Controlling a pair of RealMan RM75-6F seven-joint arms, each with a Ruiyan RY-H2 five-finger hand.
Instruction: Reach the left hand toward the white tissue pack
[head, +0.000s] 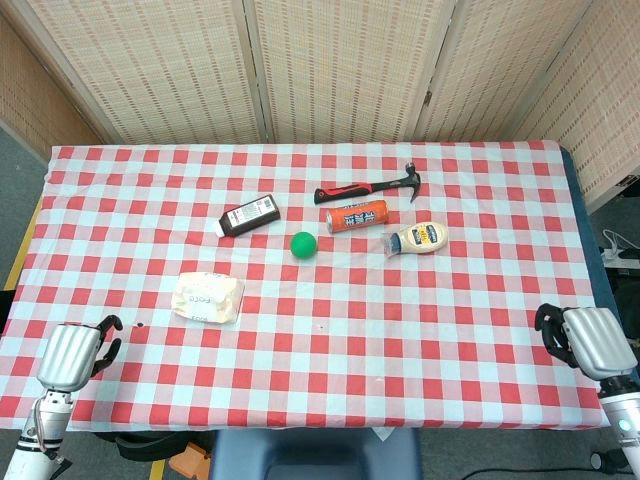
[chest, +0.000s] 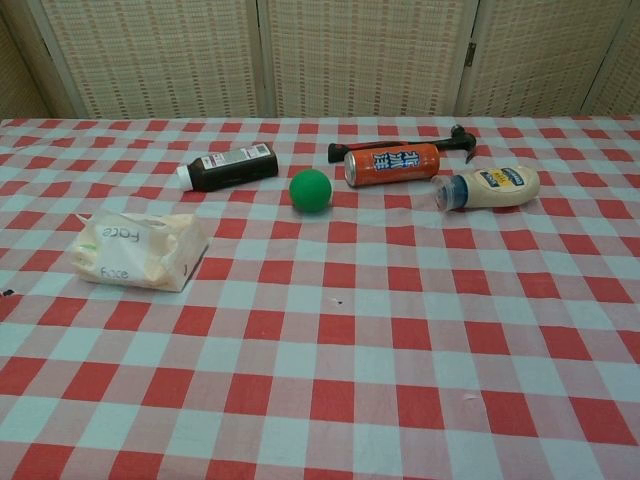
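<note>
Left hand (head: 72, 355) sits at the near-left table edge with fingers curled in on nothing, well short of the white tissue pack (head: 208, 298) just beyond it. Right hand (head: 590, 340) looks the same — curled, empty. That pack's probably light, soft and slippery — I'd take it across its short sides.

tissue pack (head: 208, 298) lies on the table (head: 420, 330) at the near left, well apart from the rest. behind it and to the right, a bottle (head: 248, 217) on its side. ball (head: 304, 245) sits right of the bottle, a bit nearer. can (head: 357, 216) on its side just right of and behind the ball, hammer (head: 368, 187) right behind the can. squeeze bottle (head: 416, 239) lies right of the can. left hand (head: 75, 355) at the near left edge, right hand (head: 590, 340) at the near right edge.
</note>
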